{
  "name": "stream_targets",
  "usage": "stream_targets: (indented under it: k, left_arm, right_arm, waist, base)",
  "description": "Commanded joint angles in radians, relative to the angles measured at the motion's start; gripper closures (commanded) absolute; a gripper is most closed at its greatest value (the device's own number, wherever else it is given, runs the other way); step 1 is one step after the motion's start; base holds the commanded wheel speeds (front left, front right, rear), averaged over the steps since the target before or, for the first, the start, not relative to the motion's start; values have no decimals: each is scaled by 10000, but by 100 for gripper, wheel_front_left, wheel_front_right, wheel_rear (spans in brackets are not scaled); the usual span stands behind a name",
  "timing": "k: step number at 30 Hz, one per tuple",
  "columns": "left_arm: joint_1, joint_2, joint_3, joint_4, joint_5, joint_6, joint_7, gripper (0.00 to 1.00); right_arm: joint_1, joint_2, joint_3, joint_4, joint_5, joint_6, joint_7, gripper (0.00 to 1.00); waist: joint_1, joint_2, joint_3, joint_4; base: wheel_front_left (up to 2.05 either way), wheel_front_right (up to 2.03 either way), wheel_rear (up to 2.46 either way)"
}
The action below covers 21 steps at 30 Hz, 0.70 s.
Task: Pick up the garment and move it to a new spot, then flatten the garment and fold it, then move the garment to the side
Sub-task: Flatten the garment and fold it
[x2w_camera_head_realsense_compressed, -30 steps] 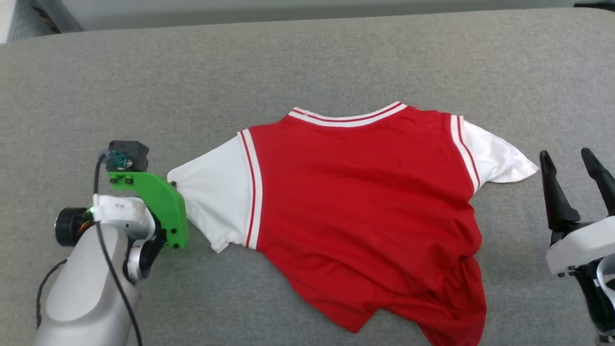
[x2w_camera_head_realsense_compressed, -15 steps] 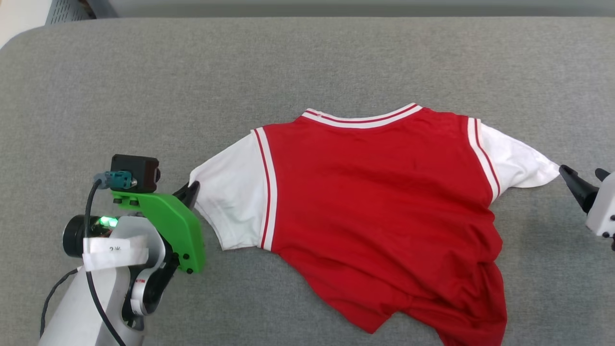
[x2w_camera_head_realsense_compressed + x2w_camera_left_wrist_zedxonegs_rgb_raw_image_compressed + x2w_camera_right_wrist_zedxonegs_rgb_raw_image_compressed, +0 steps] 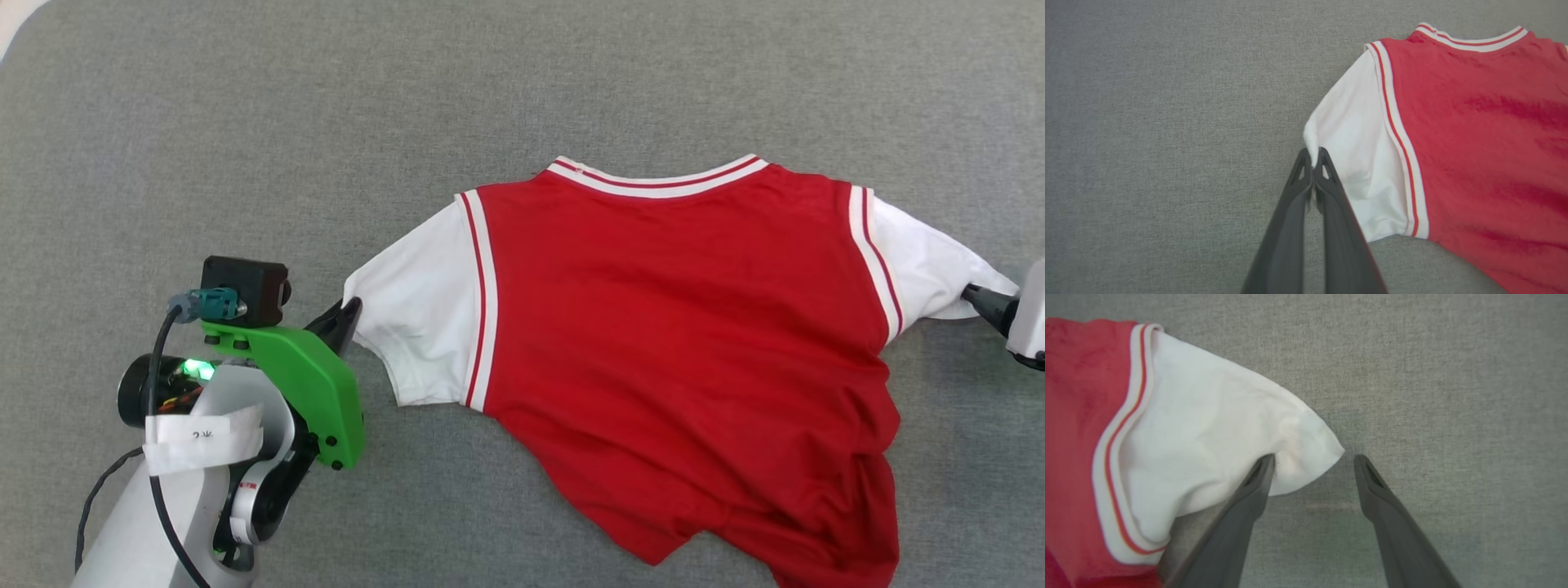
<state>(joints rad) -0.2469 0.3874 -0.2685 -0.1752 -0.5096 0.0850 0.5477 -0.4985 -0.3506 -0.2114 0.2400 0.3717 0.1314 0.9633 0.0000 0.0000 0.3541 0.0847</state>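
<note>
Desk [image 3: 245,122]: grey woven cloth is covering it from edge to edge, and it is carrying everything here.
Shirt [image 3: 678,327]: it is lying on the desk, toward the robot's right of the middle. A plain red side is facing up, and the neck is pointing away from the robot. The upper body is lying fairly smooth. The lower right part is bunching into folds, and the hem is running at a slant.
Left arm [image 3: 155,506]: the pale forearm is reaching in from the lower left. It is carrying a green bracket [image 3: 314,384] with a small black camera [image 3: 245,282] on top, and a green light is glowing beside them.
Left sleeve [image 3: 416,327]: white, it is stretching out toward the left arm.
Right sleeve [image 3: 931,261]: white, it is spreading out toward the robot's right.
Collar [image 3: 657,181]: white with a red stripe, it is lying flat along the shirt's far edge.
Left end effector [image 3: 1313,157]: clenched. The two dark fingers are pressing together on the outer corner of the left sleeve, and a bit of white cloth is poking up between the tips.
Right end effector [image 3: 1314,459]: released, fingers standing wide apart and gripping nothing. One fingertip [image 3: 1267,461] is sitting at the right sleeve's edge; I cannot tell whether it is touching. The other is hanging over bare desk just beside the sleeve's tip, which is lying between them.
</note>
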Motion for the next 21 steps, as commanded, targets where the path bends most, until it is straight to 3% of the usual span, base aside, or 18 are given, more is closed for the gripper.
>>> stream_targets:
  k: [1, 14, 15, 16, 17, 18, 21]
  left_arm:
    - [32, 84, -5, -35, 31, 72, 11, 100]
    - [-148, 48, -108, -86, 30, 70, -93, 100]
    - [-154, 46, -115, -73, 31, 74, -104, 100]
    - [-159, 43, -120, -62, 32, 78, -114, 100]
    - [-164, 40, -123, -46, 30, 82, -129, 100]
    - [-166, 39, -122, -28, 27, 85, -143, 100]
    - [-153, 52, -111, 81, 27, 99, -201, 100]
  right_arm:
    - [-179, -15, 71, 131, -110, -7, -45, 0]
    - [-354, -318, 1156, 988, -120, -7, -581, 0]
    - [-320, -360, 1271, 1062, -87, -7, -581, 18]
    - [-290, -395, 1368, 1105, -61, -7, -593, 53]
    - [-259, -436, 1463, 1144, -20, -7, -633, 68]
    - [-244, -464, 1512, 1179, 16, -7, -673, 100]
    - [-208, -585, 1674, 1226, 149, -7, -971, 100]
  waist:
    - [0, 0, 113, 94]
    - [0, 0, 399, 292]
    - [0, 0, 394, 300]
    - [0, 0, 385, 305]
    - [0, 0, 370, 309]
    - [0, 0, 349, 307]
    - [0, 0, 207, 287]
  base:
    - [0, 0, 0]
    - [0, 0, 0]
    - [0, 0, 0]
    - [0, 0, 0]
    - [0, 0, 0]
    - [0, 0, 0]
    - [0, 0, 0]
